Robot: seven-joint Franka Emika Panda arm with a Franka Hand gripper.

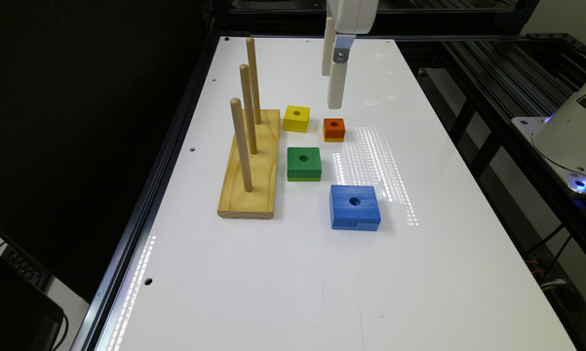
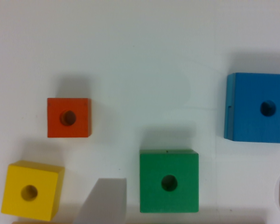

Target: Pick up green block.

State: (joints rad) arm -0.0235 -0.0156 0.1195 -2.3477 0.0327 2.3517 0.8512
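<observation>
The green block [image 1: 303, 164] lies flat on the white bench [image 1: 283, 273], just beside the wooden peg stand [image 1: 251, 165] that runs along the edge at the exterior view's left. The gripper [image 1: 335, 73] hangs well above the bench, over the orange block [image 1: 334, 129] — its grasp is released. The wrist view adds top faces: green block [image 2: 169, 181], its centre hole, yellow block [image 2: 31, 190], blue block [image 2: 257, 107] — all apart.
</observation>
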